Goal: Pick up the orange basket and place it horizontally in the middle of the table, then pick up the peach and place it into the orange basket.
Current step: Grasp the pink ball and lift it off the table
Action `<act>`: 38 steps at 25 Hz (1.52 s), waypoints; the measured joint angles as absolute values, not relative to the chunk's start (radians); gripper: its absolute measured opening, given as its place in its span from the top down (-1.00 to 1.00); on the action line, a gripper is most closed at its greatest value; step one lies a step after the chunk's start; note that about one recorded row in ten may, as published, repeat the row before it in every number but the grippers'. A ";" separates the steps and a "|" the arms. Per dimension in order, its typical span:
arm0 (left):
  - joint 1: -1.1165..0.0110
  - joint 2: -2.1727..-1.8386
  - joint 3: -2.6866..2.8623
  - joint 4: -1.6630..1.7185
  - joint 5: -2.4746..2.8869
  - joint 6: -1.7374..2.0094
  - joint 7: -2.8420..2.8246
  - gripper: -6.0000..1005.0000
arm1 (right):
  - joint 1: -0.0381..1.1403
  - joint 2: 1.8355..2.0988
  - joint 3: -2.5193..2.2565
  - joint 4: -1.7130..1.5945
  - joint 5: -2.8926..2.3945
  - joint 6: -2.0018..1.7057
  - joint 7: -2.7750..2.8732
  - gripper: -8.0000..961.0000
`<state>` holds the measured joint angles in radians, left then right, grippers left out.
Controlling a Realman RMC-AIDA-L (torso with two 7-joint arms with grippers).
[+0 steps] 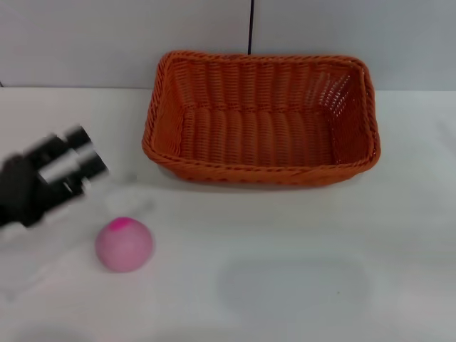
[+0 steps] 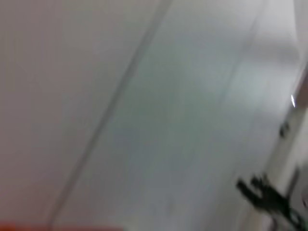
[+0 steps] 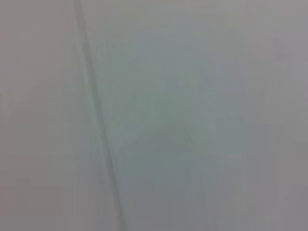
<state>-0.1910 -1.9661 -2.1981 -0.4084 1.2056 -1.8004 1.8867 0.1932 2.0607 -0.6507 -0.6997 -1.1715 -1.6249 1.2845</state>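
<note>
The orange basket (image 1: 261, 118) is lying lengthwise across the far middle of the table (image 1: 299, 285), upright and open, with nothing in it. The peach (image 1: 124, 244) is sitting on the bare tabletop nearer the robot and to its left, well apart from the basket, its magenta patch turned upward.

The left gripper (image 1: 71, 162) is being seen at the left edge of the head view, just beside the peach and a little beyond it, not touching it. Its fingers are spread, though the arm is being shown blurred. The right gripper is being shown only at the lower right of the left wrist view.

The basket is judged to be placed already, so the peach is taken as the step in hand. The peach is expected to be light and smooth — a round thing likely to roll if nudged from one side. It is best taken across its widest part, with the fingers brought down on opposite sides. A moderate squeeze is judged enough, as the skin may be slippery and the fruit possibly soft.
</note>
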 joint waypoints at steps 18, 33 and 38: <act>-0.227 -1.993 -2.210 -0.502 1.651 -1.546 1.802 -0.42 | 0.153 2.030 -0.509 -0.457 -1.170 -1.726 1.140 -0.32; -0.206 -1.988 -2.210 -0.493 1.660 -1.476 1.814 -0.28 | 0.185 2.033 -0.522 -0.440 -1.178 -1.734 1.142 -0.32; -0.201 -1.985 -2.203 -0.492 1.669 -1.478 1.814 -0.24 | 0.185 2.035 -0.522 -0.439 -1.179 -1.734 1.143 -0.32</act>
